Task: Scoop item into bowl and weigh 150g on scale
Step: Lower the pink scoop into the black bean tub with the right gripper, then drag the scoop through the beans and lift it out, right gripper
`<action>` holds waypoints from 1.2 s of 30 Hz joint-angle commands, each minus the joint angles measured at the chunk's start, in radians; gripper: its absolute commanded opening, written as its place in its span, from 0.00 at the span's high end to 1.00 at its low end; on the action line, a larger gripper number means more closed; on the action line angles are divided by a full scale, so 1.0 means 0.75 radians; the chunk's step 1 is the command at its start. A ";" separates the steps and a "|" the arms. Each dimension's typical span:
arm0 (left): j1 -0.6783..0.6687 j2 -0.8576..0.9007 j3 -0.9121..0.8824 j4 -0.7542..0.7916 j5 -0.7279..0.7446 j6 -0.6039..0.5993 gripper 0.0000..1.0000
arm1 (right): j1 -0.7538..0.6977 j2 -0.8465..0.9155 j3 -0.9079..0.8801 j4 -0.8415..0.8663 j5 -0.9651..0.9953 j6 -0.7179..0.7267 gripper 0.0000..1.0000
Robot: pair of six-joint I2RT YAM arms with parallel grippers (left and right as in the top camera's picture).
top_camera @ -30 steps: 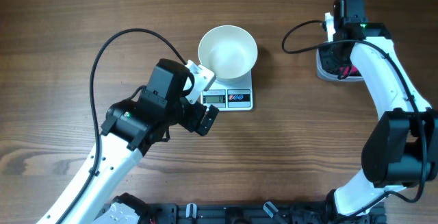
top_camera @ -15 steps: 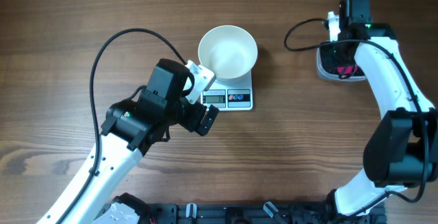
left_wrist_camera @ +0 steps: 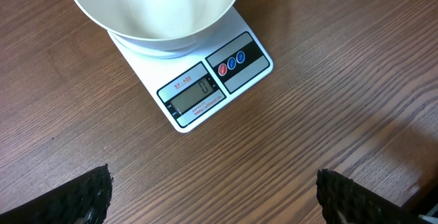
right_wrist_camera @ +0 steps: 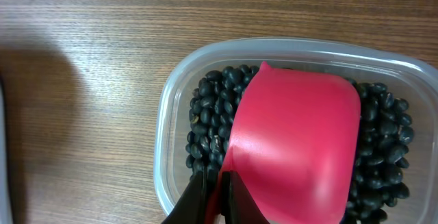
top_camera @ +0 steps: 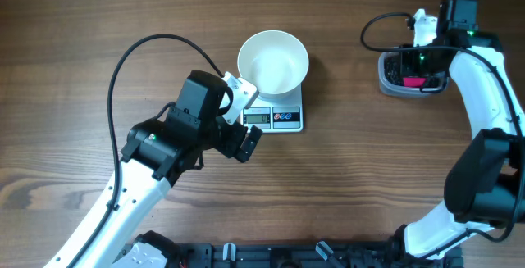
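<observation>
**Loose beans, taken by scoop and not by finger**

The black beans (right_wrist_camera: 212, 107) lie as a loose heap in the clear tub (right_wrist_camera: 163, 142), at the far right of the table (top_camera: 82, 22). Small, hard and smooth, they probably roll and spill easily, so the red scoop (right_wrist_camera: 294, 142) lying over the heap is the place to take hold. The right gripper (right_wrist_camera: 215, 198) is clamped on the scoop's handle. The empty white bowl (top_camera: 273, 60) sits on the scale (top_camera: 283, 119). The left gripper (left_wrist_camera: 215, 196) hangs near it, jaws wide apart.
</observation>
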 commanded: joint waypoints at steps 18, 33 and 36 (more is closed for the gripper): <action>0.010 -0.017 0.012 0.003 0.020 0.021 0.00 | -0.158 0.039 -0.030 -0.036 -0.431 -0.083 0.96; 0.010 -0.017 0.012 0.003 0.020 0.021 0.00 | -0.185 0.027 0.011 -0.081 -0.460 -0.086 0.96; 0.010 -0.017 0.012 0.003 0.020 0.021 0.00 | -0.212 0.005 0.014 -0.085 -0.455 -0.087 0.96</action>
